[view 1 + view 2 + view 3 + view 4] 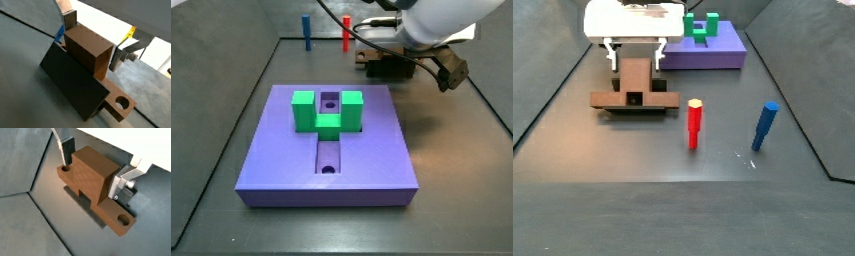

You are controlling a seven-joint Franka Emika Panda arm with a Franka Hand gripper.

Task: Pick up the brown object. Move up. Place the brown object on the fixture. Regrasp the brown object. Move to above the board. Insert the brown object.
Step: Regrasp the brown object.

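**One brown piece between my plates, at the fixture**

One purple board (327,140) is the biggest thing on the floor, flat, with a lengthwise groove and a green U-shaped block (327,110) standing on it across that groove. Everything else I place against this board.

Beyond the board's far end in a side view sits the fixture (385,68), apart from the board, largely hidden there by my arm. In a wrist view its dark upright plate (72,84) leans against the brown object.

The brown object (93,175) is at the fixture, not on the board. Its long bar lies crosswise with a round hole showing near each end, and its thick stem rises between my fingers. In a side view the bar (633,100) rests low over the dark fixture base.

My gripper (99,170) is down over the fixture, well clear of the board, its fingers (67,150) flanking the stem on two sides. The silver plates look pressed to the wood, but they are open, not clamped on the brown object.

Beside the fixture, away from the board, stand a red peg (694,123) and a blue peg (764,125), both upright.
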